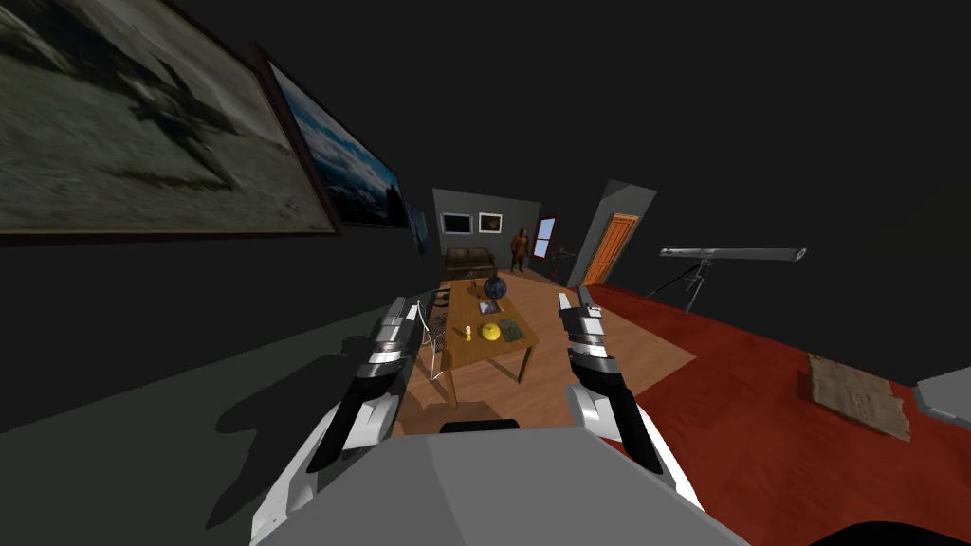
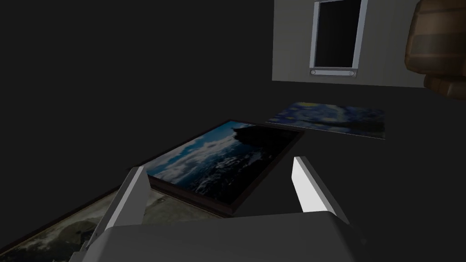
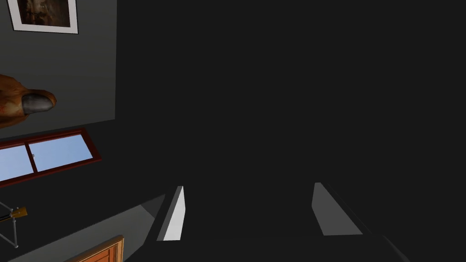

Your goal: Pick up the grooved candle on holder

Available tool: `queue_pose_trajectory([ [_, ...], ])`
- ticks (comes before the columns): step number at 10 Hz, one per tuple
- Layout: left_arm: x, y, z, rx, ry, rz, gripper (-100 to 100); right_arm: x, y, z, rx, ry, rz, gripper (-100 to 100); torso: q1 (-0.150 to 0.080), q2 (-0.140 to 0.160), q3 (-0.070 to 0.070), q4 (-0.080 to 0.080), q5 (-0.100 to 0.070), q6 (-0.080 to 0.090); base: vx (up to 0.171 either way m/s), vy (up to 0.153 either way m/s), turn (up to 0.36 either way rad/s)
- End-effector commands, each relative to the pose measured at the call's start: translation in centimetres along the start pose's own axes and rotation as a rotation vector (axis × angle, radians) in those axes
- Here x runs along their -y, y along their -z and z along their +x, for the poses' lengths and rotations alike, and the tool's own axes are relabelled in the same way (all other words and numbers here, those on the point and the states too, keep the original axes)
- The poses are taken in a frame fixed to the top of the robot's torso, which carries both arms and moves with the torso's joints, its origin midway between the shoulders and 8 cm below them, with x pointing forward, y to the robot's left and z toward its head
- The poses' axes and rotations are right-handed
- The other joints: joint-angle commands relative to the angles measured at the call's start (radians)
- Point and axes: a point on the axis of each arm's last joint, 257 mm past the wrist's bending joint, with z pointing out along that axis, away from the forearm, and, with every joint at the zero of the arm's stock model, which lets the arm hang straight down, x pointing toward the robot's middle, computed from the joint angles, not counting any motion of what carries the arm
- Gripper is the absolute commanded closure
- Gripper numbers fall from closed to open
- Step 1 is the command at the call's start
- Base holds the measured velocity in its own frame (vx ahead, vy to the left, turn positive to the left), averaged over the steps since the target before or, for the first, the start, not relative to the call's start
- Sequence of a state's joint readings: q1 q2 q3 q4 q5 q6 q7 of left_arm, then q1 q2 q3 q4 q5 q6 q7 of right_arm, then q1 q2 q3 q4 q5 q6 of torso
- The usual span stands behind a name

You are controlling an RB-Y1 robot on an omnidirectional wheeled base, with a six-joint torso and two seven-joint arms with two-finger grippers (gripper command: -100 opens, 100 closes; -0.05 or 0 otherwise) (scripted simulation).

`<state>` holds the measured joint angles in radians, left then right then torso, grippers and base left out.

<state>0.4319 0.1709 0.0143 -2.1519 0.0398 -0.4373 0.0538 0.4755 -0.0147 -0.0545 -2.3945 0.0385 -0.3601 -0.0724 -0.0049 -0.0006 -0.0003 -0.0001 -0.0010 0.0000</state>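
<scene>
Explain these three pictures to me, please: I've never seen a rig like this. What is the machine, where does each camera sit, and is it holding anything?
This is a two-armed robot in a simulated house. The wide picture comes from a camera on its head, looking forward and down, with both forearms reaching ahead. Beyond them stands a wooden table. On it are a small pale candle, a yellow round object and a dark ball. The other two pictures come from cameras on the hands, each looking along its own two fingers. The left gripper and the right gripper both stand open and hold nothing, well short of the candle.
</scene>
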Motion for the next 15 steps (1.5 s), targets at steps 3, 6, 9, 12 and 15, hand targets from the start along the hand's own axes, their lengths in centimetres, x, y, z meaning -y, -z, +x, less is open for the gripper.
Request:
queue_pose_trajectory([
  [3,-5.0,0.0,-0.6,-0.031,-0.065,-0.112,-100,0.0,0.0,0.0,0.0,0.0,0.0,0,-0.001,0.0,0.0,0.0,0.0,0.0,0.005,-0.093,0.113],
  [6,-8.5,0.3,-1.5,-0.036,-0.106,-0.193,-100,0.0,0.0,0.0,0.0,0.0,0.0,0,-0.001,-0.001,-0.001,0.0,0.0,0.0,0.02,-0.1,0.05],
  [9,-13.5,0.6,-3.1,-0.035,-0.175,-0.314,-100,0.0,0.0,0.0,0.0,0.0,0.0,0,-0.004,-0.002,-0.001,0.0,-0.001,0.0,0.042,-0.141,0.057],
  [12,-16.3,1.5,-4.0,-0.031,-0.2,-0.383,-100,0.0,0.0,0.0,0.0,0.0,0.0,0,-0.001,-0.003,-0.002,-0.001,0.0,0.0,0.029,-0.088,0.019],
  [15,-19.8,2.3,-5.5,-0.023,-0.247,-0.475,-100,0.0,0.0,0.0,0.0,0.0,0.0,0,-0.001,-0.001,-0.001,0.0,0.0,0.0,0.024,-0.093,0.019],
])
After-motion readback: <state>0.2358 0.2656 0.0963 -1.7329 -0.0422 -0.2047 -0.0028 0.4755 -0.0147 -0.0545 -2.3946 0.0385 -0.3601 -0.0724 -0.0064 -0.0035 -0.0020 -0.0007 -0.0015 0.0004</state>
